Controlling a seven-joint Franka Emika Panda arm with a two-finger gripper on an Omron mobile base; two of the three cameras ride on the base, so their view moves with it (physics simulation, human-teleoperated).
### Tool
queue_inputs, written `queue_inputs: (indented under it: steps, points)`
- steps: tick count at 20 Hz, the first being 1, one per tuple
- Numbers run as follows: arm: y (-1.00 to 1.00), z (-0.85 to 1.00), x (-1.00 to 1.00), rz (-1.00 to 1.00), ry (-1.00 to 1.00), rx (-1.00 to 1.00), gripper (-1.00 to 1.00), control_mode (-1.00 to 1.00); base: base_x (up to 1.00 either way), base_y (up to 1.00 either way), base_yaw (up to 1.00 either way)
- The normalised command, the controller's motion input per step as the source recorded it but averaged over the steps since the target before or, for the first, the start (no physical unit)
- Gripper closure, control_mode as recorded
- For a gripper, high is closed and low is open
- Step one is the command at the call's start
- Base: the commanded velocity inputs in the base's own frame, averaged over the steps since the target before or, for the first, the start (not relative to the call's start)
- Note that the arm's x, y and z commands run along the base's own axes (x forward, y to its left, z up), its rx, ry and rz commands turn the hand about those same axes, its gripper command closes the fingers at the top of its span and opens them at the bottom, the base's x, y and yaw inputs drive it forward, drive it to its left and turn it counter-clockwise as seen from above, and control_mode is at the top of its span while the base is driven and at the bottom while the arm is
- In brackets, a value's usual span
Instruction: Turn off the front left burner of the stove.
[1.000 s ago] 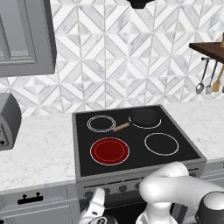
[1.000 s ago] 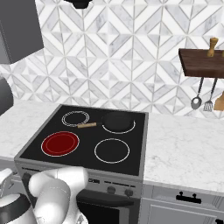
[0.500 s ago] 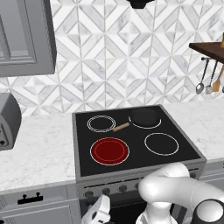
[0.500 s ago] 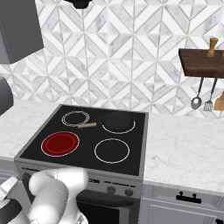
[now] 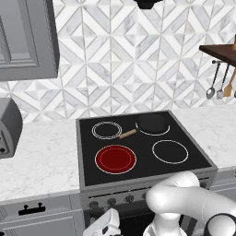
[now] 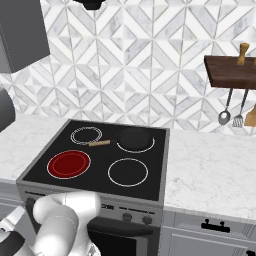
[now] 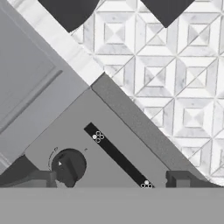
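Observation:
The stove (image 5: 143,179) is a black glass cooktop in a grey steel frame. Its front left burner (image 5: 115,159) (image 6: 69,164) glows red inside its double white ring. A row of dark knobs (image 5: 120,199) runs along the front panel. My gripper (image 5: 103,226) hangs low in front of that panel, below its left end. In the hand view my gripper (image 7: 111,179) is open, fingers far apart. One dark knob (image 7: 69,165) sits just beside the left fingertip (image 7: 41,178), with a white pointer mark on it. I cannot tell whether they touch.
A black pan (image 5: 151,122) with a wooden handle (image 5: 128,134) rests on the back right burner. A grey appliance (image 5: 7,126) stands on the left counter. A wooden shelf (image 6: 230,70) with hanging utensils is on the right wall. Grey drawers flank the stove.
The hand has sunk a little lower in front of the stove's panel, and the arm's elbow has shifted with it. The burner still glows red.

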Motion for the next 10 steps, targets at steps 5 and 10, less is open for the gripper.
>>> queue_inputs:
  steps: [5,10]
  points:
    - [-0.12,0.00,0.27,0.09,0.00,0.09,-1.00,-1.00,0.00,0.00,0.00]
    - [0.00,0.00,0.31,0.00,0.00,0.00,-1.00,-1.00,0.00,0.00,0.00]
